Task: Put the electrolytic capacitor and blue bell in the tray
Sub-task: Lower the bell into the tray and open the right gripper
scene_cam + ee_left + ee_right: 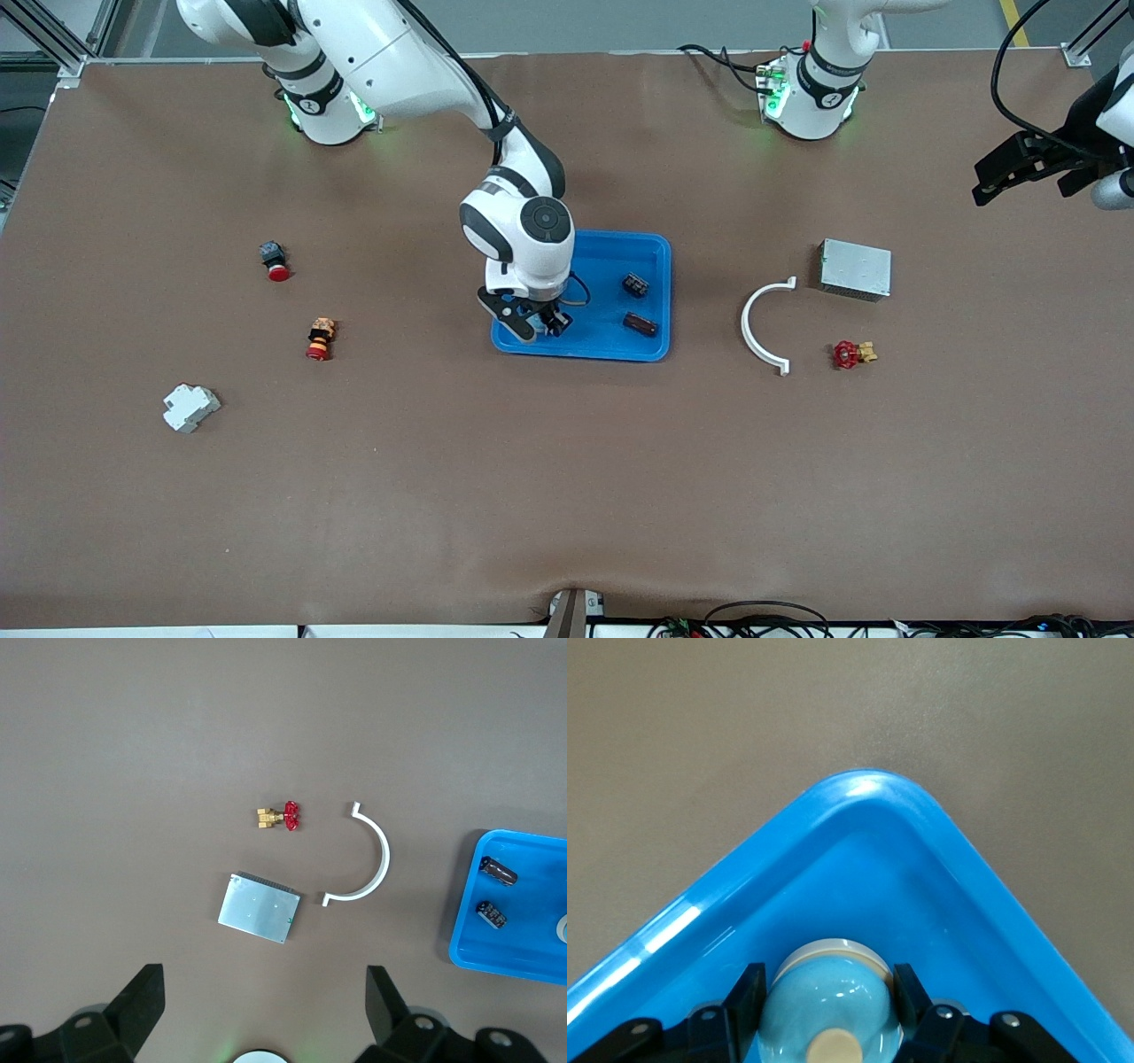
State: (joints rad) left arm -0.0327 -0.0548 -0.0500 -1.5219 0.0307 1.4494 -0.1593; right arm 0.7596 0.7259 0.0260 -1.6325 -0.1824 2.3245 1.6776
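Note:
The bright blue tray point(620, 237) lies mid-table. In it, toward the left arm's end, rests a dark cylindrical electrolytic capacitor point(640, 324), with a small black part point(634, 284) beside it. My right gripper point(542, 323) is low in the tray's corner nearest the front camera, shut on the pale blue domed bell point(828, 1010). The bell's white base sits just above the tray floor point(868, 895). My left gripper point(1001, 177) hangs open over the table's edge at the left arm's end. The left wrist view shows the tray point(532, 943) and the capacitor point(499, 871).
A grey metal box point(855, 268), a white curved clip point(760, 326) and a red-handled brass valve point(852, 354) lie toward the left arm's end. Two red push-buttons point(275, 260) point(320, 338) and a white block point(190, 407) lie toward the right arm's end.

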